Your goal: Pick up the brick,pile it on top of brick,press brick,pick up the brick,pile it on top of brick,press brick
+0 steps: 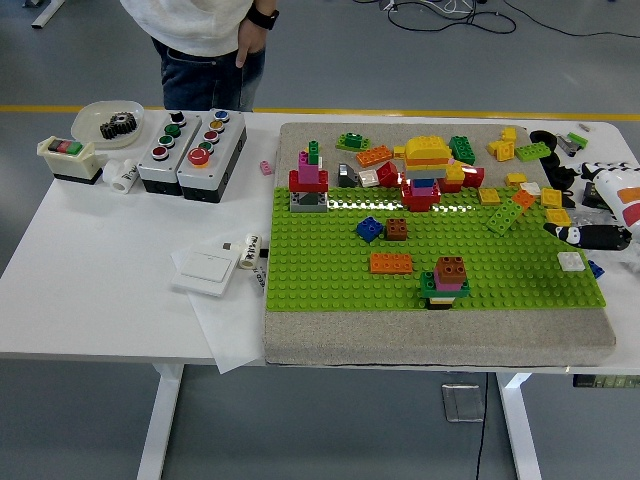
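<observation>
right hand at baseplate's right edge — holding nothing | brown-topped stack near front edge

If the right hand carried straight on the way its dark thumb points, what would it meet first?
Probably the tilted green brick just left of the right hand, which points left across the green baseplate; height is unclear, so it might pass above it.

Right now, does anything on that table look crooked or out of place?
Yes: a green brick lies tilted at an angle on the green baseplate, not pressed square into the studs. A small pink brick sits alone on the white table.
</observation>
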Robot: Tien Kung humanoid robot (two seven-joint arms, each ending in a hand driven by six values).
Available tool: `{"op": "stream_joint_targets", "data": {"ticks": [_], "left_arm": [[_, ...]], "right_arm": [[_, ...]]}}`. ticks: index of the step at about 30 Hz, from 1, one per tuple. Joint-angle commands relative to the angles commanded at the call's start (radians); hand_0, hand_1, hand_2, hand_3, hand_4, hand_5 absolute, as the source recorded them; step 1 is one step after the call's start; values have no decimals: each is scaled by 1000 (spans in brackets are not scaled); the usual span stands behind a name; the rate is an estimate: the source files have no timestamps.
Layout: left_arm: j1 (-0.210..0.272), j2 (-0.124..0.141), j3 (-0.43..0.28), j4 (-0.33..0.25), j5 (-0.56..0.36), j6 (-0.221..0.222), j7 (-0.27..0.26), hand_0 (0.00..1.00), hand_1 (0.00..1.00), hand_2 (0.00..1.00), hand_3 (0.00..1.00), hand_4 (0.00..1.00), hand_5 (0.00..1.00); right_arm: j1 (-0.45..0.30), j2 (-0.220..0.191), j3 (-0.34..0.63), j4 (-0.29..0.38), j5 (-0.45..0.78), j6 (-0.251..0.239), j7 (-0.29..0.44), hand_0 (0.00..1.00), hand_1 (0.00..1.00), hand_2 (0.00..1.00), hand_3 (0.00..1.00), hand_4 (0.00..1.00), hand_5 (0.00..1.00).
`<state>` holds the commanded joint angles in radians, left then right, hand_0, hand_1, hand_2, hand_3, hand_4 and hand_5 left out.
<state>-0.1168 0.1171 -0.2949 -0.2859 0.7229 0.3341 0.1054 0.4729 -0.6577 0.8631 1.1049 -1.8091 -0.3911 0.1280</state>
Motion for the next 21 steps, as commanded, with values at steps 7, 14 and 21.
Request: {"op": "stream_joint_targets", "data": {"ticks": [7,14,21], "left_arm": [[3,-1,-10,0,13,-1,2,708,705,756,646,748,653],[6,-2,-17,1,20,-1,4,710,704,755,646,745,653],[8,-3,-26,1,36,-5,9,714,705,760,647,739,651]], "right_arm": [[-36,16,24,-13,218,30,44,791,739,780,817,888,526],[-78,28,74,-10,511,93,87,794,738,785,801,900,627],[-108,35,110,-2,810,129,113,778,730,776,746,941,669]]}}
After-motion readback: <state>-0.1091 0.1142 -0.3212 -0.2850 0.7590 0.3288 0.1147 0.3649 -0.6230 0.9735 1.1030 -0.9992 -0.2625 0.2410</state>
